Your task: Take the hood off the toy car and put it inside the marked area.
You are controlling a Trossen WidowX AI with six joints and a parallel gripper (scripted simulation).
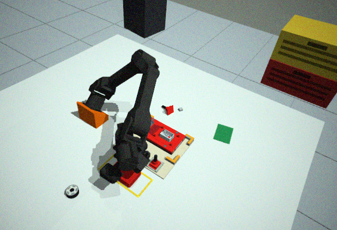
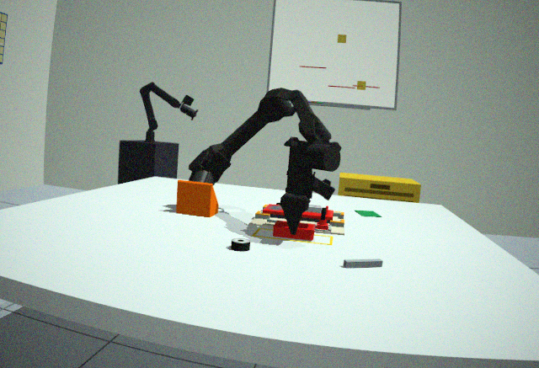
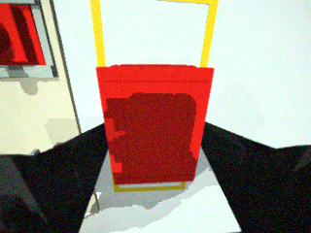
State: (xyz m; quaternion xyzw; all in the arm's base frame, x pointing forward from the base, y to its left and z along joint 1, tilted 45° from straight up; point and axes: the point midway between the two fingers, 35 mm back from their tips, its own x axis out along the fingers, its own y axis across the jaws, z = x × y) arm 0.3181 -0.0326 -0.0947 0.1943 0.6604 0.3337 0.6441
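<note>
The red hood [image 1: 131, 178] [image 2: 306, 231] [image 3: 153, 116] is between the fingers of my gripper [image 2: 294, 229] [image 3: 155, 126], which is shut on its two long sides. The hood is level and very low over the yellow outline of the marked area [image 1: 145, 188] [image 2: 332, 240] [image 3: 98, 34]. The outline shows beyond both of its ends in the wrist view. I cannot tell whether its underside touches the table. The toy car's red body [image 1: 178, 139] lies on the cream board [image 1: 162, 173] with a grey engine block [image 1: 166, 135] on top. The far finger is hidden in the exterior view.
A red piece with a black peg [image 1: 154, 164] stands on the board beside the marked area. A wheel [image 1: 71, 191] [image 2: 240, 244], a grey bar [image 2: 363, 263], a green square [image 1: 223, 133] [image 2: 367, 214] and a small red part [image 1: 170, 110] lie on the table.
</note>
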